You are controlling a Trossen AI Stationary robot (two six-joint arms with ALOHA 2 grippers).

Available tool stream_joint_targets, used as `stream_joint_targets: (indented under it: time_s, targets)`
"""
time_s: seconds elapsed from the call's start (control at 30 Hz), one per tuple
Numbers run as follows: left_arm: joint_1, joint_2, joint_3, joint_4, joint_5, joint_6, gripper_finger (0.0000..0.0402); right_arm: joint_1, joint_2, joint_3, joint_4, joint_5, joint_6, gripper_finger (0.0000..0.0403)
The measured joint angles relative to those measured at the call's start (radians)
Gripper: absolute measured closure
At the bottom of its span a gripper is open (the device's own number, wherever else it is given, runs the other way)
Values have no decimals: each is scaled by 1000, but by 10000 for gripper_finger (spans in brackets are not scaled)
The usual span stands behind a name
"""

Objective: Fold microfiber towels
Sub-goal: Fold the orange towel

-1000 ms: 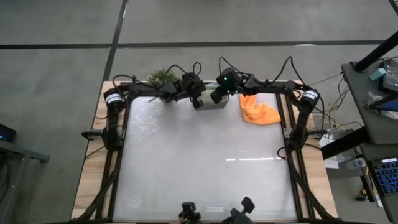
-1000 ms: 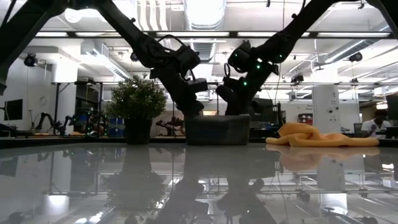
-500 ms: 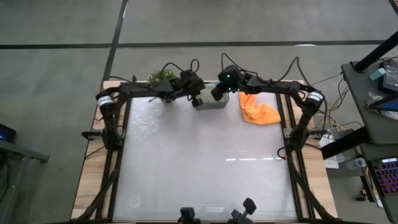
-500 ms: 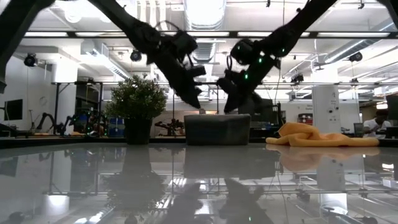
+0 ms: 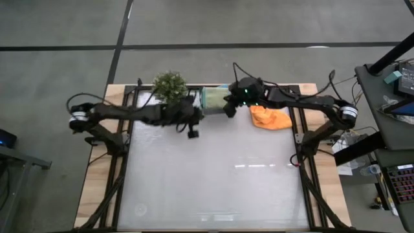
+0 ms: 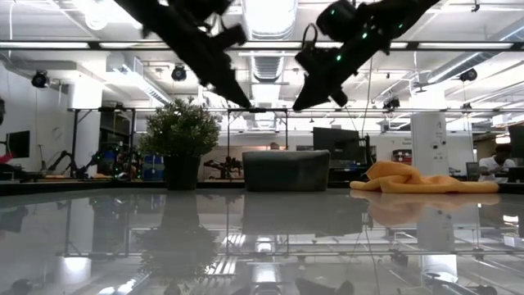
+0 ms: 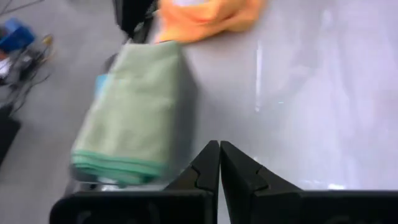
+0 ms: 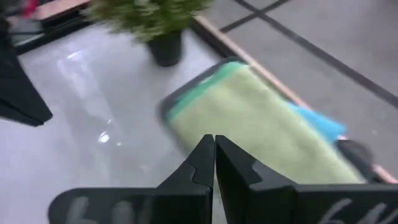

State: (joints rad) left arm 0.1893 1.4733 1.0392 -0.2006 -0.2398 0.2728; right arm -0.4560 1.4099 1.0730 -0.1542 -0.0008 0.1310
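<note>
At the far edge of the bench (image 5: 213, 175), folded green and teal towels (image 5: 212, 98) fill the grey bin (image 6: 286, 170) while both empty grippers, left gripper (image 5: 192, 131) and right gripper (image 5: 229, 110), hover above with fingers pressed together, probably clearing away to reach the crumpled orange towel (image 5: 270, 116) lying beside it, not yet folded

Folded towels (image 5: 212, 98) sit in the bin (image 6: 286, 170) at the table's (image 5: 213, 175) far edge, between both closed jaws. Potted plant (image 5: 169, 85) stands left, a loose towel (image 5: 270, 116) right.
</note>
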Motion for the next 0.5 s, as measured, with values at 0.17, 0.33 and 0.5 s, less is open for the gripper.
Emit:
stream_joint_targets:
  time_s: [0.17,0.33,0.5]
  targets:
    - [-110,-114,-137,42,1,-41,402,97,-62,-27,-97,-4,45,394]
    - [-161,-188,-215,57,1,-62,402,140,-80,-13,-309,-5,161,380]
    - [-169,-219,-246,60,0,-86,402,140,-80,0,-607,87,281,329]
